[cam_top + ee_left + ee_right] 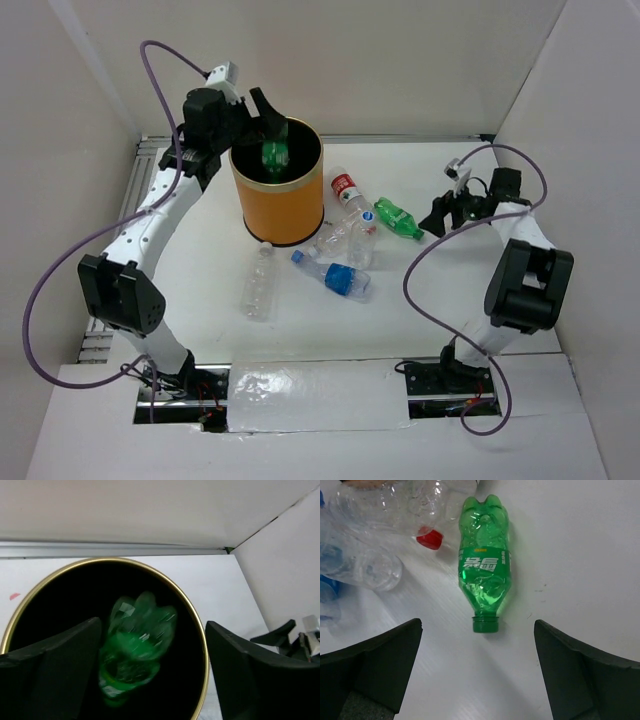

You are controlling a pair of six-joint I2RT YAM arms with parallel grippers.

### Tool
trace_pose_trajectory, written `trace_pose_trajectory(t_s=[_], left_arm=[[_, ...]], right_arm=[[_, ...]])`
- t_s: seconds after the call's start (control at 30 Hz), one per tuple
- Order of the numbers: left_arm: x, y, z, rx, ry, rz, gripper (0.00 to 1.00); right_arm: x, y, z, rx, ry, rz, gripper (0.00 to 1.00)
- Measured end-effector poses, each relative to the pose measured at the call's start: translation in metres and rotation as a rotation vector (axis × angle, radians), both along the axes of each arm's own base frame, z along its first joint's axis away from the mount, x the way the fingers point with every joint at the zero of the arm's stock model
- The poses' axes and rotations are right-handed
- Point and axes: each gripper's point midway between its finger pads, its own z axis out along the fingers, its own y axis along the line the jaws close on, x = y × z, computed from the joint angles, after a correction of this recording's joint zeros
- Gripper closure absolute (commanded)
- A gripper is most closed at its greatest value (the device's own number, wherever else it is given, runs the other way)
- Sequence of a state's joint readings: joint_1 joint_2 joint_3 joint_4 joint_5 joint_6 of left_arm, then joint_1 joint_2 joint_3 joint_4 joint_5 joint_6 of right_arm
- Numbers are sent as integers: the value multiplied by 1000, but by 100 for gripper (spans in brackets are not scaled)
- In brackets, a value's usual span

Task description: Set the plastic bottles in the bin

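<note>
L gripper (262, 125): fingers spread wide, nothing between the pads. It hangs over the mouth of the bin (278, 205), upper left of centre in top view. In L wrist view the two dark fingers (50, 670) sit low in frame either side of the opening, L gripper (154, 630) clear of the rim (115, 559). Blurred green bottle (137, 645) sits within the black interior, base toward camera, touching neither finger. Top view shows the same blurred green bottle (273, 155) inside the gold rim. Cannot tell whether it rests on the bin floor.

R gripper (440, 215): fingers spread wide, holding nothing, right of centre in top view. In R wrist view R gripper (476, 630) hovers above the labelled green bottle (485, 565), which lies flat on the table (580, 555), green cap toward frame bottom, base toward frame top, white lettering on label. No finger contact visible. Same labelled green bottle (398, 218) lies just left of the R gripper in top view.

Remaining items, centre of top view, right of and below the bin:
- red-label bottle (345, 188), clear, beside the bin wall.
- crushed clear bottle (355, 238), touching its neighbours.
- blue-label bottle (335, 272), lying flat.
- clear bottle (258, 282), lying alone, lower left of the group.

Bin stands upright on the table (330, 330).
</note>
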State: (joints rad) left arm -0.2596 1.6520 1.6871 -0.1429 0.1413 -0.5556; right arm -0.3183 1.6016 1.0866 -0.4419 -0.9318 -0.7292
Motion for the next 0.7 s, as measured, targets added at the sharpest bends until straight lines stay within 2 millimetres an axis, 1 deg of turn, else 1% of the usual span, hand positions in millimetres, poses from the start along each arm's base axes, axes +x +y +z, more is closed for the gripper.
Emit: trace_pose_trajectory(t_s=[0.07, 0.1, 0.17, 0.2, 0.23, 0.27, 0.3, 0.33, 0.4, 0.43, 0.47, 0.5, 0.57, 0.6, 0.63, 0.67, 0.7], left_arm=[[-2, -1, -5, 17, 17, 2, 0], [-3, -2, -4, 26, 20, 1, 0], [-6, -3, 7, 48, 3, 3, 0], [-9, -2, 17, 64, -16, 7, 0], [-14, -1, 25, 77, -31, 13, 0], [-24, 1, 33, 91, -46, 17, 0], [-36, 3, 41, 107, -63, 17, 0], [-53, 5, 49, 115, -78, 17, 0], [-95, 14, 57, 133, -105, 14, 0], [-99, 16, 34, 161, -48, 15, 0], [-138, 23, 61, 137, -125, 5, 0], [-158, 28, 56, 135, -134, 2, 0], [-191, 38, 27, 137, -88, -1, 0], [-201, 41, 9, 143, -59, 4, 0], [-211, 42, -15, 147, -6, 2, 0], [-216, 41, -40, 164, 52, -7, 0], [-221, 37, -67, 177, 114, -19, 0]], right_arm=[[15, 4, -6, -37, -20, 61, 0], [22, 7, -8, -55, -30, 87, 0], [35, 18, -15, -89, -44, 140, 0], [40, 23, -18, -104, -49, 163, 0], [47, 29, -21, -122, -49, 184, 0], [54, 35, -25, -139, -53, 209, 0], [60, 40, -28, -153, -56, 225, 0], [67, 45, -31, -166, -59, 240, 0], [75, 55, -41, -184, -52, 269, 0], [78, 58, -48, -191, -42, 278, 1], [78, 60, -55, -195, -28, 284, 1], [77, 61, -63, -196, -10, 288, 3], [73, 63, -76, -208, 27, 295, 5], [71, 63, -81, -214, 40, 296, 11], [71, 63, -85, -222, 50, 297, 15], [70, 63, -88, -229, 59, 296, 21], [69, 63, -90, -236, 64, 297, 39]])
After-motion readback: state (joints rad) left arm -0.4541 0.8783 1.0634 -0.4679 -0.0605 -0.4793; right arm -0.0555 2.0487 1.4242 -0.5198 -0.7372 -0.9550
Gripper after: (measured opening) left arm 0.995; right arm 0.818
